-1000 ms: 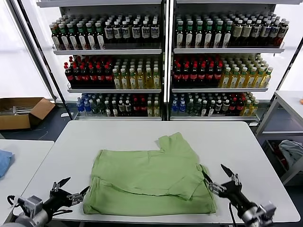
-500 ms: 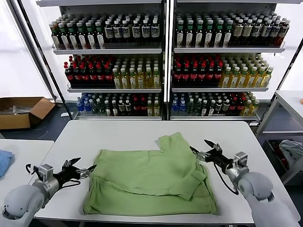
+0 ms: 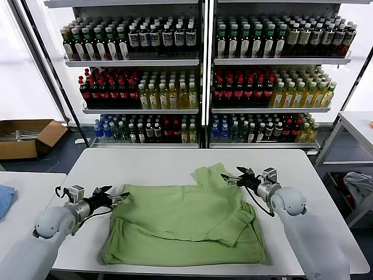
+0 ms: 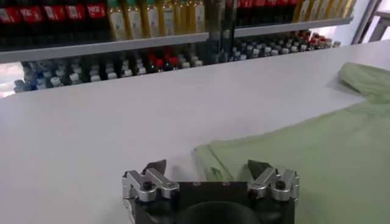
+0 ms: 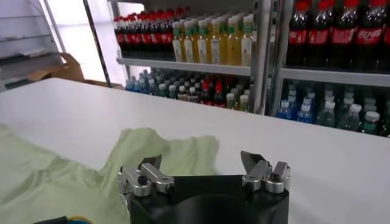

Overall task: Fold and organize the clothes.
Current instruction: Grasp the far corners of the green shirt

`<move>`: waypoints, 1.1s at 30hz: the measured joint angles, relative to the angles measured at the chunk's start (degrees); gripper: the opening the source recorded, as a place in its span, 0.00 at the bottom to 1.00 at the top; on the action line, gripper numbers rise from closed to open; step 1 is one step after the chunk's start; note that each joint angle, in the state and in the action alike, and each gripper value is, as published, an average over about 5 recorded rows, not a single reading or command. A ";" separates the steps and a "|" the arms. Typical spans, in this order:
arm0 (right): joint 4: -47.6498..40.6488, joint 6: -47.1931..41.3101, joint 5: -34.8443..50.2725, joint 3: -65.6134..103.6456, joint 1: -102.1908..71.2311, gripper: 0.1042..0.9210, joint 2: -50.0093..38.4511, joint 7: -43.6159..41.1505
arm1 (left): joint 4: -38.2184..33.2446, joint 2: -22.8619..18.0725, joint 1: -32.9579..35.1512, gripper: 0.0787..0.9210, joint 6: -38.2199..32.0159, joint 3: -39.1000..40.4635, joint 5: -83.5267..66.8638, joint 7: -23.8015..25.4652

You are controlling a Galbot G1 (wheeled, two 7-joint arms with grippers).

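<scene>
At your far left you've got one blue cloth (image 3: pixel 4 198), cut off by the picture's edge on a side table, and one cardboard box (image 3: pixel 26 137) on the floor behind it. Moving in, your left gripper (image 3: pixel 119 198) sits low over the white counter (image 3: pixel 151 166), fingers spread apart, just beside the left upper corner of the shirt; the left wrist view shows that corner lying right between the open fingertips (image 4: pixel 157 166), though you can't tell whether they touch the fabric.

Centre stage: one light green polo shirt (image 3: pixel 186 224), lying flat on the counter, partly folded, with one sleeve (image 3: pixel 214 175) sticking out toward the shelves. No collar or logo shows from here.

Behind it, two shelving units (image 3: pixel 201 76) packed with bottles, three loaded shelves visible on each, too many bottles to count.

On to your right gripper (image 3: pixel 228 177): it's also spread open, hovering at the protruding sleeve; the right wrist view has the sleeve (image 5: pixel 163 152) just ahead of the fingers. Far right, one grey cloth (image 3: pixel 358 186) is half hidden under another table.
</scene>
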 measured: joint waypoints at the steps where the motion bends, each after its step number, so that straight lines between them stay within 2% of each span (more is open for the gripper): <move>1: -0.43 -0.15 -0.19 -0.21 0.22 0.88 0.25 -0.03 | 0.73 -0.15 -0.76 0.88 -0.11 0.60 -0.06 -0.11; 5: -2.03 -0.71 -0.88 -1.05 1.06 0.85 1.20 -0.13 | 3.15 -0.60 -3.08 0.88 -0.38 2.53 -0.30 -0.42; 11: -3.75 -0.90 -1.76 -1.89 1.78 0.67 2.43 -0.22 | 4.65 -0.83 -4.51 0.86 -0.53 4.38 -0.37 -0.20; 17: -4.32 -1.21 -1.90 -2.41 2.05 0.48 2.97 -0.25 | 5.16 -1.02 -4.64 0.67 -0.58 5.13 -0.27 0.31; 28: -3.70 -1.67 -1.25 -2.19 1.66 0.05 3.31 0.41 | 5.18 -0.38 -4.21 0.28 -0.14 5.43 0.05 0.94; 30: -3.09 -1.81 -0.84 -2.04 1.41 0.01 3.29 0.66 | 4.91 -0.27 -4.00 0.21 -0.01 5.38 0.18 0.95; 33: -1.78 -1.96 -0.08 -1.65 0.86 0.00 3.16 1.09 | 4.30 -0.31 -3.57 0.11 0.09 5.12 0.52 0.83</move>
